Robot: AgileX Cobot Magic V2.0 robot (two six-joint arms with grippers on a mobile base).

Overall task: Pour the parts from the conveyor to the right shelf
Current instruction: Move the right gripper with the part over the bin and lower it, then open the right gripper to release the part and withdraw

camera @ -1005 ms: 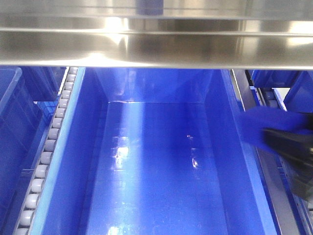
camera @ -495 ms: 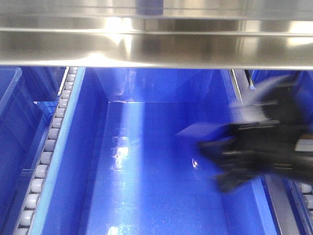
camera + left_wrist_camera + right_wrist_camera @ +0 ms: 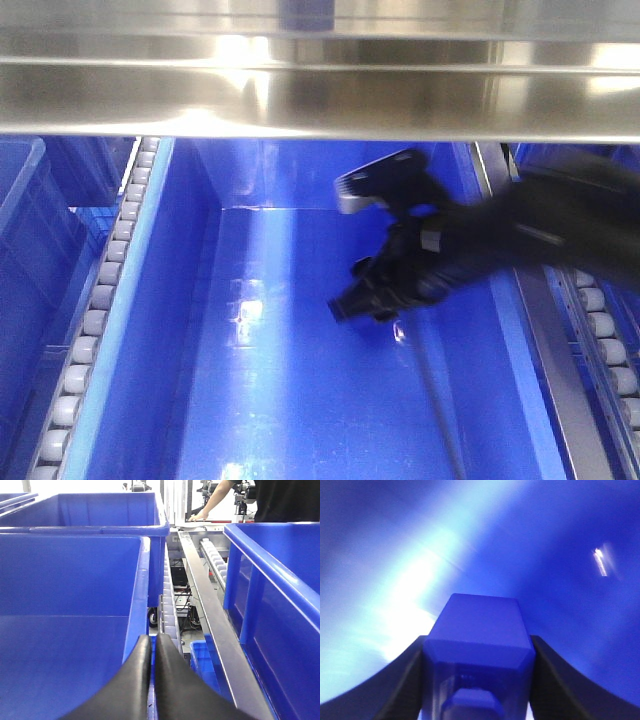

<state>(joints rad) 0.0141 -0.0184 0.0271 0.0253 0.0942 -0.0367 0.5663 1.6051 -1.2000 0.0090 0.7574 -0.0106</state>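
A bright blue part [image 3: 479, 630], blocky with a round knob facing the camera, sits clamped between the black fingers [image 3: 400, 682] of my right gripper [image 3: 478, 680]. In the front view the right gripper [image 3: 345, 305] reaches in from the right and hangs over the middle of a deep blue bin [image 3: 290, 400] on the right shelf [image 3: 300, 100]; the part cannot be made out against the bin there. My left gripper [image 3: 153, 645] is shut with nothing between its fingers, over the rim between bins. The conveyor is out of view.
Grey roller tracks [image 3: 100, 300] run along both sides of the bin under a steel crossbar. The left wrist view shows large blue bins left [image 3: 65, 580] and right [image 3: 280, 580], a roller rail [image 3: 167, 610] between them, and a person [image 3: 280, 500] at the back.
The right arm has swung in from the right edge of the front view to above the middle of the bin. The shelf and bins have not moved.
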